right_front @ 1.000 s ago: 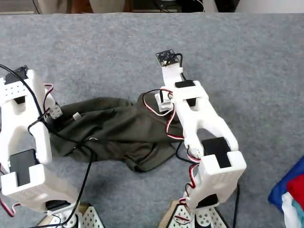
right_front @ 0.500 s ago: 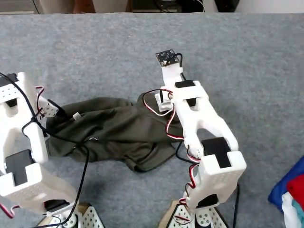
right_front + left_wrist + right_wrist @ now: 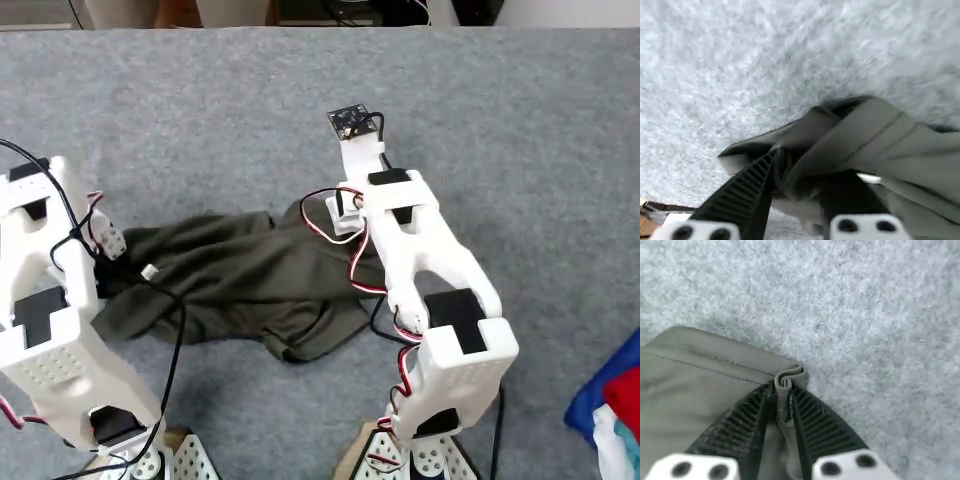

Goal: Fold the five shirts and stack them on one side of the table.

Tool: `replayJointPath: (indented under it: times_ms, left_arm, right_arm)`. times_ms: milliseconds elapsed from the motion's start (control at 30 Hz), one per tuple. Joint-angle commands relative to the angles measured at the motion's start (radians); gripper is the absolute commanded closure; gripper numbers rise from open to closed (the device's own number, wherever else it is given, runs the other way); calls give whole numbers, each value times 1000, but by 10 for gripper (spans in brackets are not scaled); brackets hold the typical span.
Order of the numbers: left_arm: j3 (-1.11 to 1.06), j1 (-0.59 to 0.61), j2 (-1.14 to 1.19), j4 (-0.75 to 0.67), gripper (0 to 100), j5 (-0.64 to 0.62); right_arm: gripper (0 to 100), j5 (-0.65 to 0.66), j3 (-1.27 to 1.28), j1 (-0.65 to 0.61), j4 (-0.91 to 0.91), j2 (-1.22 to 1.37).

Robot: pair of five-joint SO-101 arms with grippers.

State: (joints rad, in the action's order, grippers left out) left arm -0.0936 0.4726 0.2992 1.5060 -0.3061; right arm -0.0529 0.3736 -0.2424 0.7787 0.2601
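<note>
Change from a second ago first: tugs the left end of the crumpled dark olive cotton shirt (image 3: 240, 285) a bit outward and toward the near edge, going by the small white tag (image 3: 148, 271), now sitting lower on the cloth than before. Same spot for the white right arm and for the shirt's right end, no shift there.

Lies on the grey felt table (image 3: 500, 120) between the two arms, long axis running left to right in the high view. Left end sagging slightly toward the near edge, right end tucked under the right arm. Bunched and wrinkled the whole way along, nowhere near flat.

Left gripper (image 3: 800, 170): clamped down on a bunched edge of the shirt, black ribbed fingers (image 3: 747, 182) nearly together with folds of fabric squeezed between them. Right gripper (image 3: 782, 390): pinched tight on a small doubled-over fold of hem at the shirt's corner, gap no wider than the cloth itself, bare felt just past the tips.

Also spotted at the right near corner: pile of blue, red and white cloth (image 3: 612, 415), well apart from the olive one.
</note>
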Motion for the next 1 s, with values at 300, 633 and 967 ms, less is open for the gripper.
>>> replayJointPath:
  times_ms: [300, 633, 967]
  left_arm:
    - [239, 6, -13, 110, 900, -3]
    - [252, 5, -13, 153, 725, 0]
    - [252, 5, -13, 150, 729, 0]
  right_arm:
    - [995, 5, 2, -12, -14, -24]
    - [995, 6, 2, -12, -14, -24]
    - [995, 5, 2, -12, -14, -24]
